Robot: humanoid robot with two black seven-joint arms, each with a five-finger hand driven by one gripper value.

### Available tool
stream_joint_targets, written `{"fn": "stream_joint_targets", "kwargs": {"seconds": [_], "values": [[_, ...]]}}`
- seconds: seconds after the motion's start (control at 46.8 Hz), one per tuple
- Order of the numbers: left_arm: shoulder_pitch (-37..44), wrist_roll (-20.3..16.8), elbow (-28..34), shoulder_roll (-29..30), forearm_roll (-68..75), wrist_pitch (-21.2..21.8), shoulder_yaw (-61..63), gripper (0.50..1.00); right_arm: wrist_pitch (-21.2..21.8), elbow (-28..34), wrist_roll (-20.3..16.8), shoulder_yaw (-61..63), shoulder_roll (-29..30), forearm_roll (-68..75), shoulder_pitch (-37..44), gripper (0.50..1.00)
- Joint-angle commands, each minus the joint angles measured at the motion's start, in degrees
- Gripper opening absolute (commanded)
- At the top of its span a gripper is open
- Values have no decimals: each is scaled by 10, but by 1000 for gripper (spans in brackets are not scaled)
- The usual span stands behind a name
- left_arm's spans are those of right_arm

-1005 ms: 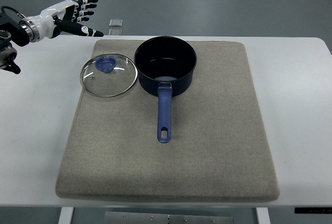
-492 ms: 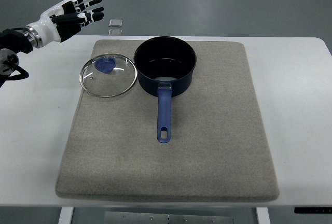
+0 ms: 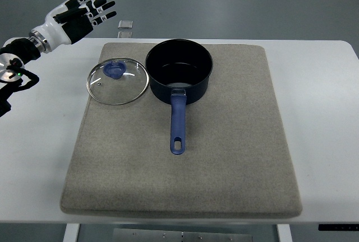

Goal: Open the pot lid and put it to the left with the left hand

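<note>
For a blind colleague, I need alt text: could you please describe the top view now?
A dark blue pot stands open on a grey mat, its blue handle pointing toward the camera; its glass lid lies flat on the mat, just left of it. The left hand, fingers spread and empty, hovers beyond the white table's far-left corner.

Pot (image 3: 179, 69): dark blue, uncovered, standing on the far middle of the mat, its blue handle (image 3: 178, 121) pointing toward the near edge.
Lid (image 3: 117, 80): glass with a metal rim and a blue knob (image 3: 114, 69), lying flat on the mat just left of the pot, rim nearly touching the pot wall.
Mat (image 3: 235, 152): grey-brown, rectangular, covering most of the white table (image 3: 325, 113).
Left hand (image 3: 78, 13): white and black, fingers spread and empty, raised over the table's far left corner, well apart from the lid.
Small object (image 3: 125, 24): a pale grey thing at the table's far edge, beyond the mat.
</note>
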Motion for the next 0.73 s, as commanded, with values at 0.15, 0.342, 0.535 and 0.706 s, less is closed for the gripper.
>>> {"fn": "stream_joint_targets", "kwargs": {"seconds": [0.15,0.342,0.535,0.706], "values": [[9,25,5,-20,-60,0,-1,994,0,0,0,0,0,0,0,917],[10,34,6,-22,-73,0,-1,994,0,1,0,1,0,3,0,917],[11,34,5,-21,-73,0,0,994,-1,4,1,0,0,2,-4,917],[10,35,4,-22,-73,0,0,994,-1,4,3,-2,0,-3,-6,917]]}}
